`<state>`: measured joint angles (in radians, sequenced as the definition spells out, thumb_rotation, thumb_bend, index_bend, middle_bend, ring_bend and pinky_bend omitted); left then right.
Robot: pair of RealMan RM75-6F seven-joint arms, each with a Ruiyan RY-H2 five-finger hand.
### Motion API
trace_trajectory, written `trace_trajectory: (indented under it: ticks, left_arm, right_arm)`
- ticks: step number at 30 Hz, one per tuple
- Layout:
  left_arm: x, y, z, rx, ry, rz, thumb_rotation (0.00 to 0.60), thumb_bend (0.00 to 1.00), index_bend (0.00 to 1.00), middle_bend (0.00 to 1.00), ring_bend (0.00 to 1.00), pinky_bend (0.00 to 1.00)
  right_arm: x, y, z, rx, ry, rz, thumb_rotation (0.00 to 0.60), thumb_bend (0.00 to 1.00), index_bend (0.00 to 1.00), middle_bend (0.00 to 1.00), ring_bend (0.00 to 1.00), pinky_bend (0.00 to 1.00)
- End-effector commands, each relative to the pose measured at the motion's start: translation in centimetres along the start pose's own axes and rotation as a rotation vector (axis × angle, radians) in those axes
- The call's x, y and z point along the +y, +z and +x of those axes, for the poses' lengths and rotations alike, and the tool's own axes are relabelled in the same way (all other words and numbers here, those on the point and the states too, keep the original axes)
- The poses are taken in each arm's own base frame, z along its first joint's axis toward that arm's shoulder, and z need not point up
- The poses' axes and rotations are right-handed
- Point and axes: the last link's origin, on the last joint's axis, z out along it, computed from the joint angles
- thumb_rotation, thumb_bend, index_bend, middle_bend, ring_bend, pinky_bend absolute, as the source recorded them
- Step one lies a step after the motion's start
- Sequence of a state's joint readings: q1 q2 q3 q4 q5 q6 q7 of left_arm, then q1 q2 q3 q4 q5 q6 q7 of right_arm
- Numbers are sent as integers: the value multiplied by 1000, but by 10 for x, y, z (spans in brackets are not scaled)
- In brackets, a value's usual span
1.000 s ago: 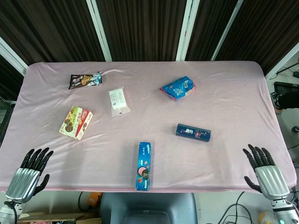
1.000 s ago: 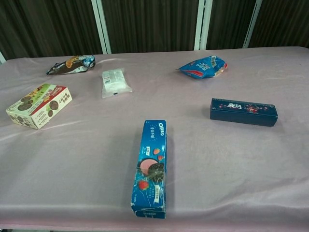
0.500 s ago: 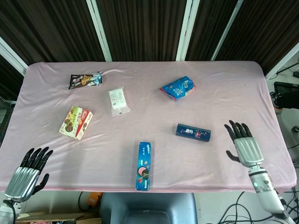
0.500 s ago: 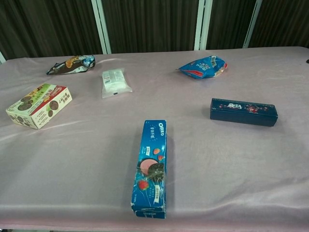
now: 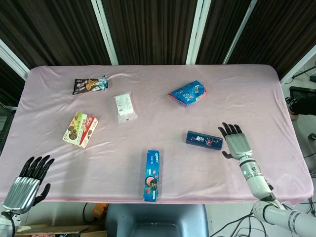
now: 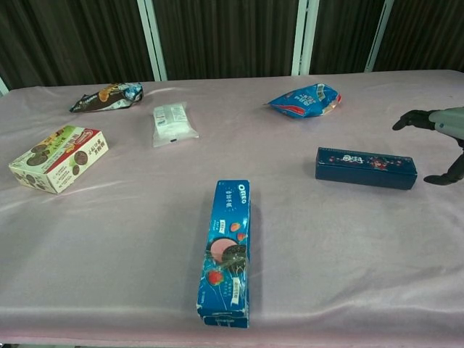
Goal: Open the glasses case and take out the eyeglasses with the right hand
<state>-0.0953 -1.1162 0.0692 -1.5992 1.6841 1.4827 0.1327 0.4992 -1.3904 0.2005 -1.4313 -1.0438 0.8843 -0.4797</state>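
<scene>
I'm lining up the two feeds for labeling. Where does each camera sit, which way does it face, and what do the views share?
Head view: high above the near edge, looking steeply down on the whole pink table; shows left hand and right hand.
Chest view: low at the near edge, looking across the table toward the dark curtains; only the right hand shows.
Shared: dark blue case, Oreo box.

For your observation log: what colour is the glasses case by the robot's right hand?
Dark navy blue glasses case, with small red and white printing on its lid; clearest in the chest view.
</scene>
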Motion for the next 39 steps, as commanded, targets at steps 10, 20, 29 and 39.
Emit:
trace_trajectory:
  ticks: [10,20,29,39]
  left_arm:
    - [1,0,-1,-2,5,0,600,431,0,21,27,0]
    - [1,0,0,-3,3,-5,600,432,0,21,27,0]
    - [1,0,0,-1,2,-3,600,432,0,21,27,0]
    - [1,-1,-1,-2,4,-7,600,431,0,21,27,0]
  right_arm:
    - [-7,14,-6,-31,-5,17,600,416,372,0,0,0]
    - [-10,14,-7,-40,-20,22,600,483,410,0,0,0]
    - [-11,15,-7,-41,-27,19,600,535,441,0,0,0]
    - [-10,13,-3,-29,-48,13,600,636,480,0,0,0]
